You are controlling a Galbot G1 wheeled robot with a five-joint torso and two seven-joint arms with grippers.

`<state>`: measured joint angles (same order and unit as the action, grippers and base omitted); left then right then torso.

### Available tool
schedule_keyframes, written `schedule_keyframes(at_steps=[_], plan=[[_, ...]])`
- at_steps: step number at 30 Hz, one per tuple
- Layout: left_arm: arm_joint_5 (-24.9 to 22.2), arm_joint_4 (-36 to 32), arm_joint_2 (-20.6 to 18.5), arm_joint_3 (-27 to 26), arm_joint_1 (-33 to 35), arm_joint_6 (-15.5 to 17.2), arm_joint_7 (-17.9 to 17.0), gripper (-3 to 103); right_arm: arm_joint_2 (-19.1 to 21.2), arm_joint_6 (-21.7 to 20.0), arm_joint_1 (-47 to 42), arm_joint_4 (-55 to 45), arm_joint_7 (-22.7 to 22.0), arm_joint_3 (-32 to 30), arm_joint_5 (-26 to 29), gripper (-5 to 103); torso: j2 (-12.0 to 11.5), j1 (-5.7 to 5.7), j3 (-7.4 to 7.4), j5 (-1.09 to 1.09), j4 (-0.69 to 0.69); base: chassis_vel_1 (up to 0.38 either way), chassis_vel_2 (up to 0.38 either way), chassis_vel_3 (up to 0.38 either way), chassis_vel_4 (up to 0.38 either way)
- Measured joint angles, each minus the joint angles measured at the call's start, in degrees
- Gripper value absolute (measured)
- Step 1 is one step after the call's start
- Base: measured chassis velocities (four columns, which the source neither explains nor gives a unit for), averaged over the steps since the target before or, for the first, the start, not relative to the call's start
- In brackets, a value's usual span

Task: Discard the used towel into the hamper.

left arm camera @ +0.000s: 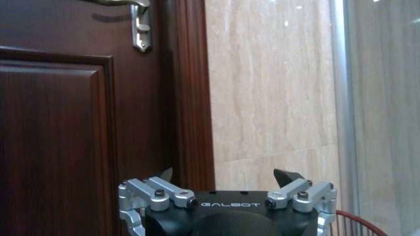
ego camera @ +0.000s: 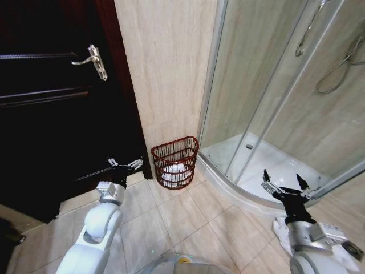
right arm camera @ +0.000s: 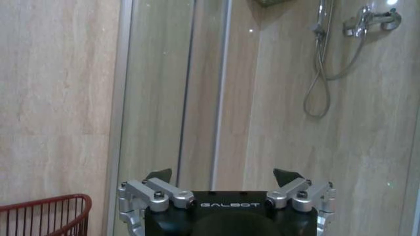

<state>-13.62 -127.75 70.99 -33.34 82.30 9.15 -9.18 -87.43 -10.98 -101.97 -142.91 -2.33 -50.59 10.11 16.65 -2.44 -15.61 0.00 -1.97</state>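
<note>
Left gripper [ego camera: 126, 164]: stood raised over the floor tiles in front of the dark door [ego camera: 51, 114], its jaws spread apart and holding nothing. In the left wrist view the two fingertips [left arm camera: 286, 175] stood well apart with bare wall showing between them.

Right gripper [ego camera: 283, 184]: was held up in front of the shower enclosure [ego camera: 268, 114], jaws likewise spread and empty. Its wrist view looked between the tips at the glass and the shower hose [right arm camera: 321, 88] beyond.

Hamper [ego camera: 175, 161]: sat on the floor against the tiled wall, between the door frame and the shower's curved kerb. It lay ahead of both sets of jaws, just beyond the left pair and well apart from the right pair. Tucked in that corner it was probably kept clear of the door's swing.

Hamper contents: a white bundle lay inside the hamper, low against its base, seen through the slats. Even so, the discarding was not yet done.

Cloth on floor [ego camera: 282, 231]: something pale lay on the tiles behind and below the right jaws, beside that arm; it was the used towel.

Posture: both arms were held alike, jaws forward and empty, which read as a neutral stance, not a reach.
</note>
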Motion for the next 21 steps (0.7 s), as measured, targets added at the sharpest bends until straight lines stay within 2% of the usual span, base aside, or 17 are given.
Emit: schedule_keyframes(at_steps=[13, 21], plan=[[0.76, -0.06, -0.04, 1.57, -0.14, -0.09, 0.04, 100, 0.01, 0.26, -0.42, 0.11, 0.03, -0.50, 0.10, 100, 0.00, 0.00, 0.00, 0.00, 0.01, -0.012, -0.138, 0.017, 0.126], [1.73, 0.80, 0.06, 2.21, 0.41, -1.62, 0.43, 100, -0.14, 0.34, -0.86, 0.02, -0.05, -1.45, 0.66, 100, 0.00, 0.00, 0.00, 0.00, 0.00, 0.046, -0.147, -0.049, 0.146]])
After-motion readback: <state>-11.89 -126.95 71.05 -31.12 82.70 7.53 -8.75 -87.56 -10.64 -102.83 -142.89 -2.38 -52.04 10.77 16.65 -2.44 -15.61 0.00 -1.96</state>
